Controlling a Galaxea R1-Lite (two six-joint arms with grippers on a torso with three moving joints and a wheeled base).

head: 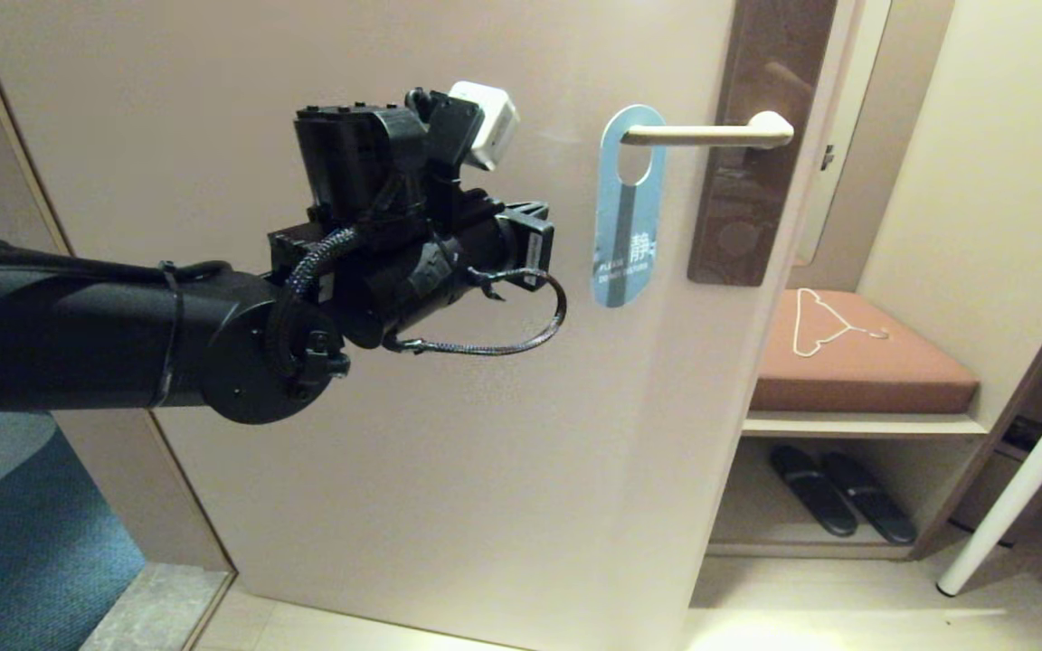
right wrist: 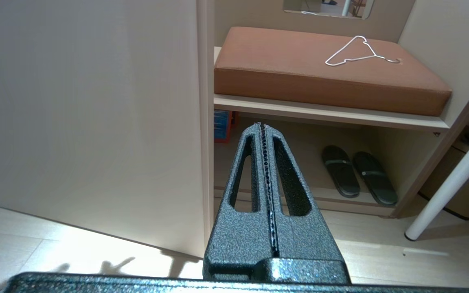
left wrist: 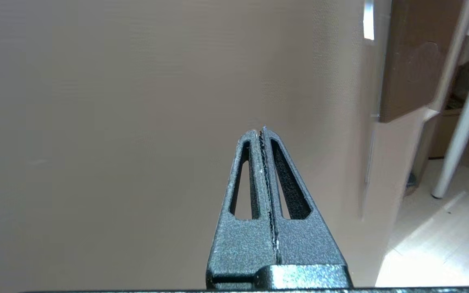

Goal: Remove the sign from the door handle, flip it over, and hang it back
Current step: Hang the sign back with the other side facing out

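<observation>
The left gripper (left wrist: 262, 132) is pinched shut on nothing, near the door; the sign (head: 627, 208) hangs on the handle (head: 711, 134).

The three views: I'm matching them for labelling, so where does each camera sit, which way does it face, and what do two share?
Head view: on the head, facing the door; the left arm reaches toward the sign on the door handle.
Left wrist view: behind the shut left pincer, facing bare door.
Right wrist view: behind the shut right pincer, facing the slippers.
Shared: head and right wrist show the wire hanger.
</observation>
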